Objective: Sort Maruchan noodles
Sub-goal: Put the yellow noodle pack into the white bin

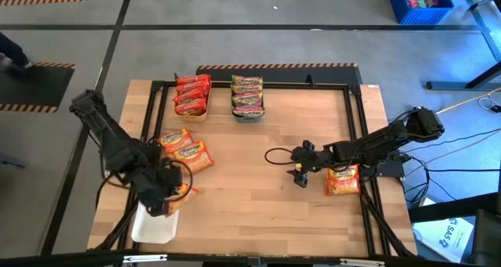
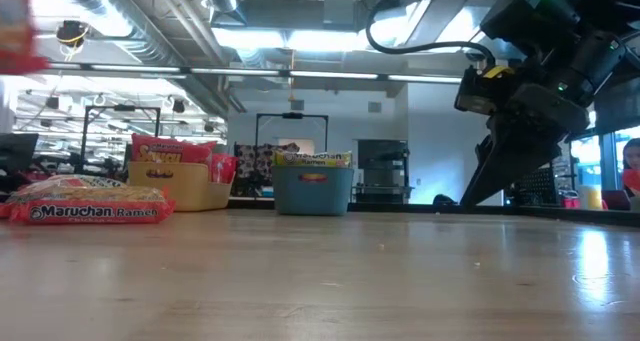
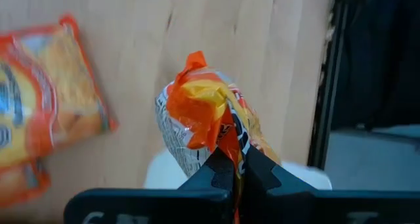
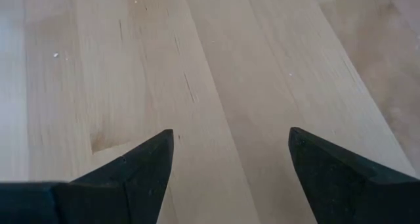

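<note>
My left gripper (image 1: 172, 193) is at the table's near left, above a white tray (image 1: 153, 226), and is shut on an orange Maruchan noodle packet (image 3: 203, 119). Two more orange packets (image 1: 186, 149) lie flat on the wood beside it. Red packets fill a yellow tray (image 1: 192, 96), and green-edged packets fill a blue-grey tray (image 1: 247, 96) at the far side. My right gripper (image 4: 230, 135) hovers open over bare wood right of centre (image 1: 300, 171). One orange packet (image 1: 342, 181) lies under the right arm. My left gripper pinches a crumpled edge of the orange packet's wrapper (image 3: 231, 142) between its two fingers. The fingers slant down from above. The packet sticks out beyond the fingertips, bunched up and lifted clear over the white tray (image 3: 161, 171).
A black metal frame (image 1: 356, 110) borders the wooden tabletop. A cable loop (image 1: 275, 153) lies by the right gripper. The middle and near part of the table is open wood. In the low view the two far trays (image 2: 313, 186) stand side by side.
</note>
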